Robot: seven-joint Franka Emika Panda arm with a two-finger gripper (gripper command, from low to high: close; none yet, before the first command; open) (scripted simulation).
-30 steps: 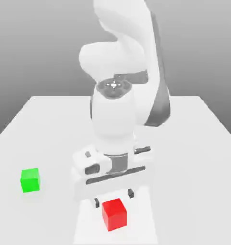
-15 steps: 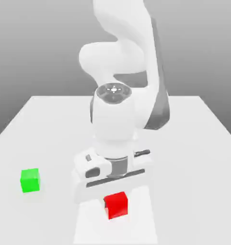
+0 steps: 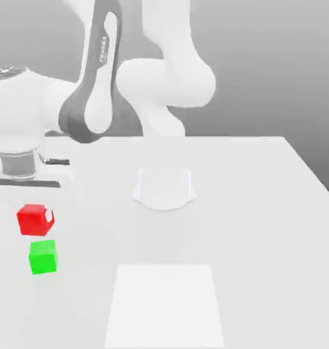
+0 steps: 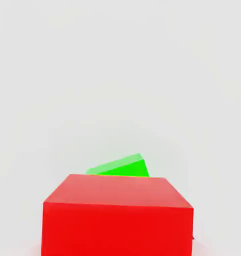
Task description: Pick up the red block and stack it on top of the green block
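Note:
The red block hangs in the air at the exterior view's left, under the hand, with my gripper shut on it. The green block rests on the white table just below the red one, slightly nearer the camera, with a small gap between them. In the hand view the red block sits close to the camera and hides most of the green block, whose top peeks out beyond it.
The arm's round base stands mid-table, and the arm's links arch from it over to the exterior view's left. A lighter square patch marks the table's front middle. The table's left edge lies close to the blocks.
The gripper shut on the red block at the front middle, lifted it and swung it to the exterior view's left, over the green block. The green block has not moved.

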